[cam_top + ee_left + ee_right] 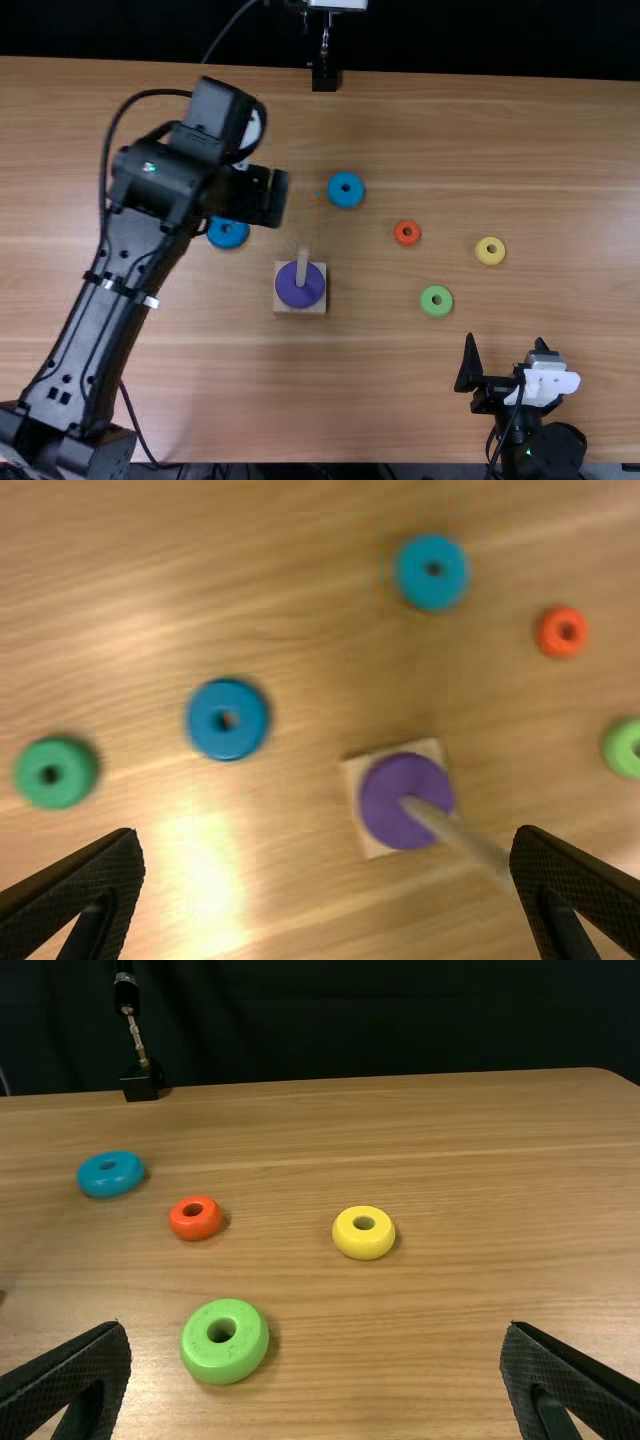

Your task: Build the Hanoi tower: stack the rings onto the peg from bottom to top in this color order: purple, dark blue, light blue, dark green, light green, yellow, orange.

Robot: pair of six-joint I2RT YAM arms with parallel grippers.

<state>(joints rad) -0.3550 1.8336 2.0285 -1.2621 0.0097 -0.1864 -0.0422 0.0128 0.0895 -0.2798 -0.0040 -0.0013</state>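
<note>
- Beneath everything, a light brown wooden table [380, 400] is showing long, streaky grain, with a black backdrop [480, 40] rising beyond.
- At the left, your left gripper [328, 845] is hanging above the table, fingers spread wide, holding nothing.
- The dark green ring [57, 790] is lying beyond the dark blue ring [228, 742], away from the peg [302, 265].
- You are apparently starting step two: the dark blue ring is lying flat, calling for centring, lowering and gripping its rim, then lifting it clear of the peg's top.
- The purple ring [300, 291] is sitting around the pale, slim peg, smooth against the square wooden base [300, 310].
- Next, the light blue ring [346, 201] is looking like a glossy doughnut.
- The smaller orange ring [407, 241], light green ring [436, 311] and yellow ring [490, 260] are lying loose, rounded and smooth.
- At the right, your right gripper [315, 1330] is waiting empty, ridged fingers well parted.
</note>
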